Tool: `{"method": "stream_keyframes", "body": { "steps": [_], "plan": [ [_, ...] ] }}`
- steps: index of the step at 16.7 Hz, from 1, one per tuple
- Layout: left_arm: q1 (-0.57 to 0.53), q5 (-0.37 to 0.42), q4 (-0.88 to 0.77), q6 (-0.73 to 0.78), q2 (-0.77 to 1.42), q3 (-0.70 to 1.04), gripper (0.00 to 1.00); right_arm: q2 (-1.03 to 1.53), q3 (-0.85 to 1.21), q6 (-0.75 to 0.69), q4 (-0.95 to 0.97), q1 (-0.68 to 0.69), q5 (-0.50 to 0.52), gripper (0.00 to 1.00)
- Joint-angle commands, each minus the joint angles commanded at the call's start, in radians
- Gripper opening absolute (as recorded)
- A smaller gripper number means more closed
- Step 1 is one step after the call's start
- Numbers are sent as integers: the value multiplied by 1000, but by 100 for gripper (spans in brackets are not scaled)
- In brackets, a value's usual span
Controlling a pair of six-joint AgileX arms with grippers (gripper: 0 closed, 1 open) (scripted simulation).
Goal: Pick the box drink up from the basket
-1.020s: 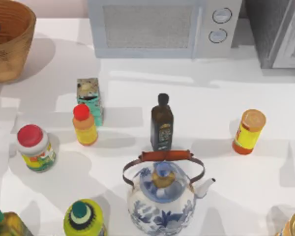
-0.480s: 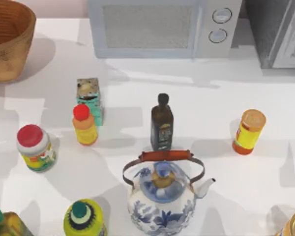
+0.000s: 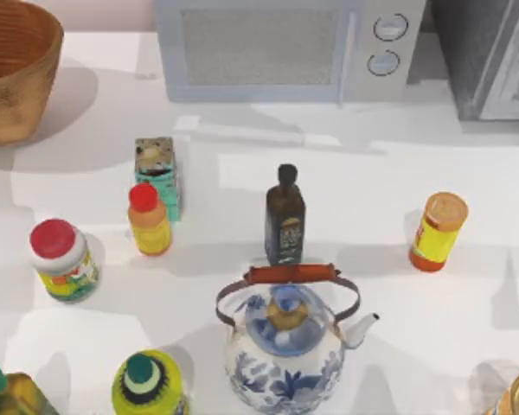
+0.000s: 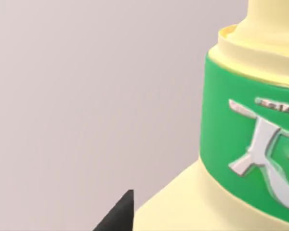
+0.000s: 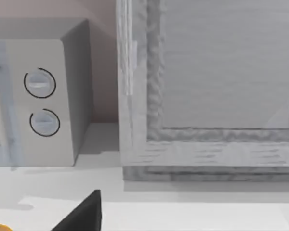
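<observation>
Box drink is held up at my left gripper, outside the wicker basket.

At far left the basket [image 3: 13, 65] sits at the table's [image 3: 372, 190] back corner. The teal box stands upright near it to the right, long axis vertical, its printing too small to read. Just in front is a yellow bottle with a red cap [image 3: 148, 220]; a red-lidded jar [image 3: 62, 259] is further left. Centre: a dark bottle [image 3: 285, 216] behind a blue-and-white teapot [image 3: 285, 341], the microwave [image 3: 285, 47] at the back. Right: an orange-capped bottle [image 3: 437, 231]. The left wrist view shows the cream box drink with a green label [image 4: 250, 144] bearing white lettering, unreadable. Whether either end effector is spread or pressed together, I cannot tell.
</observation>
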Motion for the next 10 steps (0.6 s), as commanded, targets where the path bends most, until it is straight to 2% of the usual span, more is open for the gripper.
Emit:
{"method": "stream_keyframes", "body": {
  "steps": [6,10],
  "plan": [
    [0,-2,-7,0,-8,-9,0,0,0,0,0,0,0,100],
    [-15,-23,-58,-5,-138,-128,0,0,0,0,0,0,0,100]
  ]
}}
